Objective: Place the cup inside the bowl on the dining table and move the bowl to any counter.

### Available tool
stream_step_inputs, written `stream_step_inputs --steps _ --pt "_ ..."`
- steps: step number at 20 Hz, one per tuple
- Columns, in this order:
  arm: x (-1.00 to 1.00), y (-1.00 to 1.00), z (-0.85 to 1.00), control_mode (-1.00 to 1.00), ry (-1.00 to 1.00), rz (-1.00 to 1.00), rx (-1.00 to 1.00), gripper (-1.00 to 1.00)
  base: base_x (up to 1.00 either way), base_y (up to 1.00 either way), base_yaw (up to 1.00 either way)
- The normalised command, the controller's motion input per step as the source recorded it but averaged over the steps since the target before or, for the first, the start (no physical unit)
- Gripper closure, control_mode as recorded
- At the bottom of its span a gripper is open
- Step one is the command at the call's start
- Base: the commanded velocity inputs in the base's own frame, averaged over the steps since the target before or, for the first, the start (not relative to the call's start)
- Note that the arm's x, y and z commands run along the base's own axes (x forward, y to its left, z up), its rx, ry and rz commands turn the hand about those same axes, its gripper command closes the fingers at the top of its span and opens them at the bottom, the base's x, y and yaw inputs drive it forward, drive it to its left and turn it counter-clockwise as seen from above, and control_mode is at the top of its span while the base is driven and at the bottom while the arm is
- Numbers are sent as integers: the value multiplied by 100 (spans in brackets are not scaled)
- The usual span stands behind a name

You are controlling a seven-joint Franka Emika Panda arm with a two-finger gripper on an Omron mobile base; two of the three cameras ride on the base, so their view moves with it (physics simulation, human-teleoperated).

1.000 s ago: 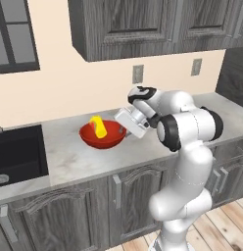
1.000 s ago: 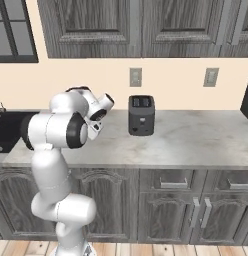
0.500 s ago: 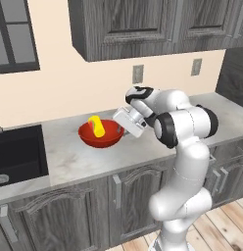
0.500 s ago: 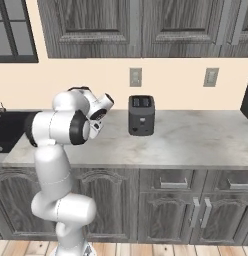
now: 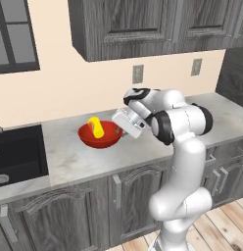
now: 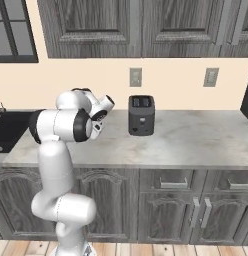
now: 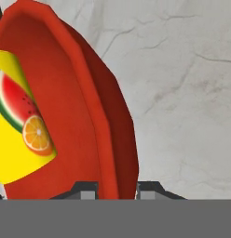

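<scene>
The claw [image 7: 116,188] pinches the red bowl's [image 5: 99,136] rim, yellow cup [image 5: 96,127] leaning inside, mid-tabletop [image 5: 69,154]; the glossy, stiff rim looks slippery, so hold it level.

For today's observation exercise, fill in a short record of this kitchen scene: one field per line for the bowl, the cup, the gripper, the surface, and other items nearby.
bowl: red bowl, held just above the counter
cup: yellow cup with fruit print, leaning inside the bowl
gripper: gripper at the bowl's right rim, one finger on each side of the wall, shut on it
surface: grey stone counter over dark cabinets
nearby: black sink to the bowl's left; black toaster further right along the counter
</scene>
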Motion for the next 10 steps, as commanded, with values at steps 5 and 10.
stream_step_inputs --steps 5,10 --pt "13 1 -11 -100 0 0 0 100 0 0 0" --pt "10 0 -16 -100 0 0 0 100 0 0 0"
